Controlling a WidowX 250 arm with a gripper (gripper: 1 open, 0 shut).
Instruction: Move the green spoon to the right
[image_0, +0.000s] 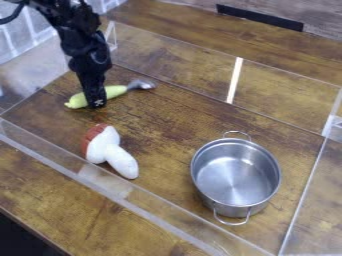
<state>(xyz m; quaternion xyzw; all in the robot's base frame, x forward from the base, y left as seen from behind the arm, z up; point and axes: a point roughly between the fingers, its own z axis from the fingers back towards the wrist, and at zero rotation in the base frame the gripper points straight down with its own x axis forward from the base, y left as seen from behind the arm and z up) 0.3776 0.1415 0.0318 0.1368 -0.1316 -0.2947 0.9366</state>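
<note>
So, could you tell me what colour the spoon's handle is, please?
Yellow-green handle, seen in the camera view.

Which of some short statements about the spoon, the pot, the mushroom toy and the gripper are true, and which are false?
1. The gripper is down at the green spoon. True.
2. The green spoon lies inside the pot. False: it lies on the table, far left of the pot.
3. The pot is empty. True.
4. The mushroom toy stands upright. False: it lies on its side.
</note>
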